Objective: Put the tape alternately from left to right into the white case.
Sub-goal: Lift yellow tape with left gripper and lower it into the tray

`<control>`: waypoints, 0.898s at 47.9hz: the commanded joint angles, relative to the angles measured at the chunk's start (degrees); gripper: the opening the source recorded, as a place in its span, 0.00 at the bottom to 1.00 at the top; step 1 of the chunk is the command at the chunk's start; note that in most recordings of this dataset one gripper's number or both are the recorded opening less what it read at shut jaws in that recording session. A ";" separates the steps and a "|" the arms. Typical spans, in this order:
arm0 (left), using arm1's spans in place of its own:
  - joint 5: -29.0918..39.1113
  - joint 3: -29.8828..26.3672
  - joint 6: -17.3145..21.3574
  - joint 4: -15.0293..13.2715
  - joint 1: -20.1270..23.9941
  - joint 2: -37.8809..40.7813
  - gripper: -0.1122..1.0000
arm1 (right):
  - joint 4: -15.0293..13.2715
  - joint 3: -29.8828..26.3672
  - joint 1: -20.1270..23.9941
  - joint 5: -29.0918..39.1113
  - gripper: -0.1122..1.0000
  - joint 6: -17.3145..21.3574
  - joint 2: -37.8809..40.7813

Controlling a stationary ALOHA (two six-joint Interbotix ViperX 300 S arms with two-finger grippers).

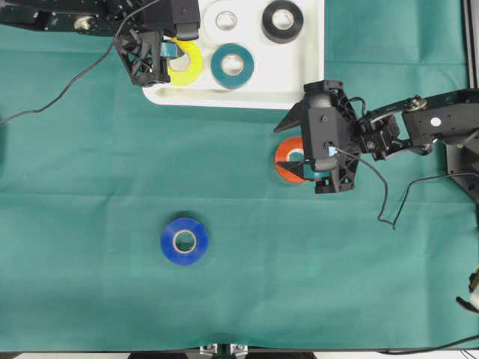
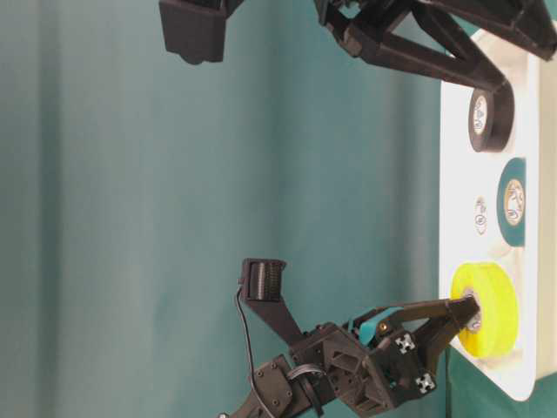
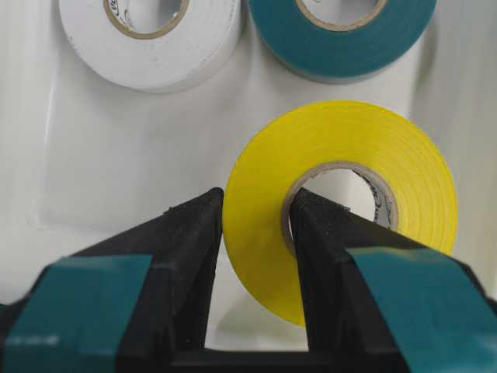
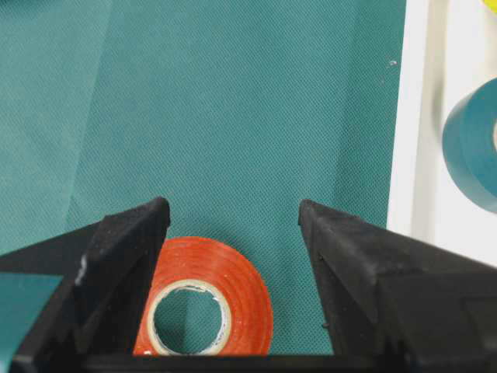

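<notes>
At the upper left of the overhead view, the left gripper [image 3: 256, 225] pinches the yellow tape roll's [image 3: 342, 198] wall inside the shallow white plastic case [image 1: 296, 75], beside 3 other rolls; releasing looks next. The right gripper [image 4: 233, 233], spread wide, hangs over the orange tape roll [image 4: 210, 299].

White case [image 1: 299, 75], plain and glossy, at the far edge of a counter [image 1: 90, 187] draped in plain green cloth. Inside the case: yellow roll [image 1: 187, 61], teal roll [image 1: 232, 66], black roll [image 1: 282, 21], white roll [image 1: 226, 20], each with a pale core. Nearer than the case, on the green: orange roll [image 1: 288, 158], blue roll [image 1: 184, 241]. Black jaws, teal-taped.
</notes>
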 commanded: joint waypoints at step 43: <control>-4.57 1.76 0.18 0.00 0.00 -2.11 0.62 | 0.09 -0.88 0.26 -0.35 0.77 0.00 -1.05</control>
